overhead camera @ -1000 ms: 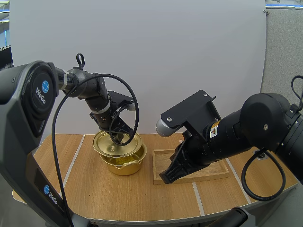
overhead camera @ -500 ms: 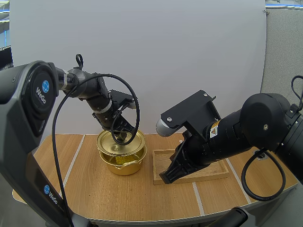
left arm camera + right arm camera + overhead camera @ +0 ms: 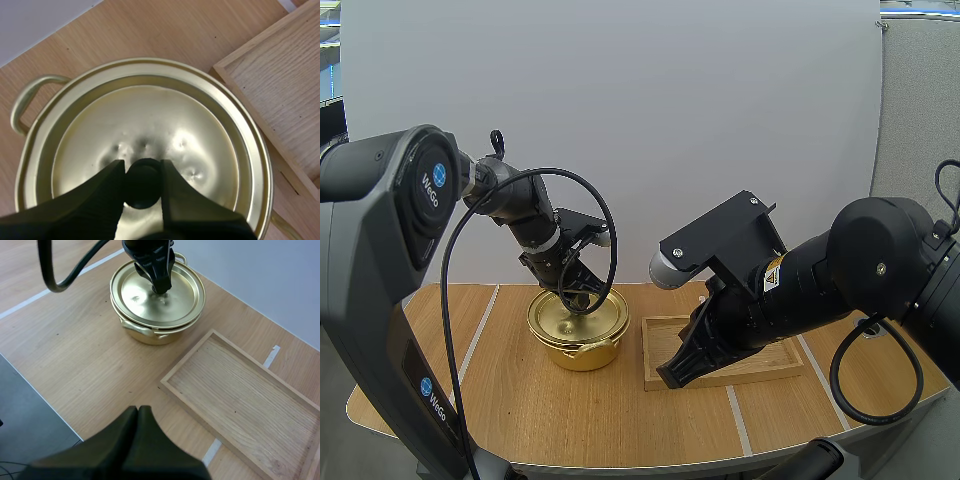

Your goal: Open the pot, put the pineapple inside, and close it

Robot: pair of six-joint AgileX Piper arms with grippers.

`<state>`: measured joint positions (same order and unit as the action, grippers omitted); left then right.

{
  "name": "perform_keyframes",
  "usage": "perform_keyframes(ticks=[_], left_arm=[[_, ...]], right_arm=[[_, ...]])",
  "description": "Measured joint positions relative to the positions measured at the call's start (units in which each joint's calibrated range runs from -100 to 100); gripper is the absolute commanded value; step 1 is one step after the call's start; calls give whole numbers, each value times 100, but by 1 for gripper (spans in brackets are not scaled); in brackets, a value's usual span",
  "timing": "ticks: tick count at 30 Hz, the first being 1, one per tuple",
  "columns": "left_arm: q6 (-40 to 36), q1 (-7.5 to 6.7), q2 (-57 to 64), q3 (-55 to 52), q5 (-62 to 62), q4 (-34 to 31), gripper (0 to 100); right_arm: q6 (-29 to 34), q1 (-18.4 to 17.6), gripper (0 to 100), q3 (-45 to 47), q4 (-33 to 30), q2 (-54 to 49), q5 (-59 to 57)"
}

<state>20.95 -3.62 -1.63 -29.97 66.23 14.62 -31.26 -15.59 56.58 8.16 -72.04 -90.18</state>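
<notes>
Pot [image 3: 578,347]: round, shallow, gold-coloured polished metal, with a loop handle [image 3: 24,102] at the side. It stands on the desk [image 3: 620,420], left of the wooden tray [image 3: 240,395].

Lid [image 3: 150,125]: same shiny metal, a low dome with stepped concentric rings and a few small dents near the centre. It sits level on the pot's rim, closing it.

Knob [image 3: 142,182]: black and rounded, at the lid's centre.

Left end effector [image 3: 142,167]: grasping the knob, one black finger pressed to each side of it, reaching down from above the pot.

Tray: rectangular, pale oak grain, with a low raised border and a bare floor. It lies near the pot but apart from it, a strip of desk between them.

Right end effector [image 3: 138,412]: clenched on nothing, its fingers together as one dark wedge. It hangs above the desk by the tray's near corner, well apart from the pot.

Desk: light wood veneer with a rounded front edge, crossed by thin white lines. There is open surface in front of the pot and to its left. A plain pale wall [image 3: 720,120] rises behind it.
</notes>
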Motion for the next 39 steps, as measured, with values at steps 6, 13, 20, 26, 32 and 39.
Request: perform_keyframes(ticks=[6,13,20,26,32,39], left_arm=[[71,0,0,-91,-78,59,0],[88,0,13,-160,-96,134,0],[92,0,13,-160,-96,134,12],[155,0,84,-191,-33,134,85],[213,0,719,-216,46,122,100],[213,0,2164,-220,66,113,100]], right_arm=[[0,0,0,0,0,0,33],[0,0,0,0,0,0,68],[0,0,0,0,0,0,68],[0,0,0,0,0,0,68],[0,0,0,0,0,0,68],[0,0,0,0,-10,0,68]])
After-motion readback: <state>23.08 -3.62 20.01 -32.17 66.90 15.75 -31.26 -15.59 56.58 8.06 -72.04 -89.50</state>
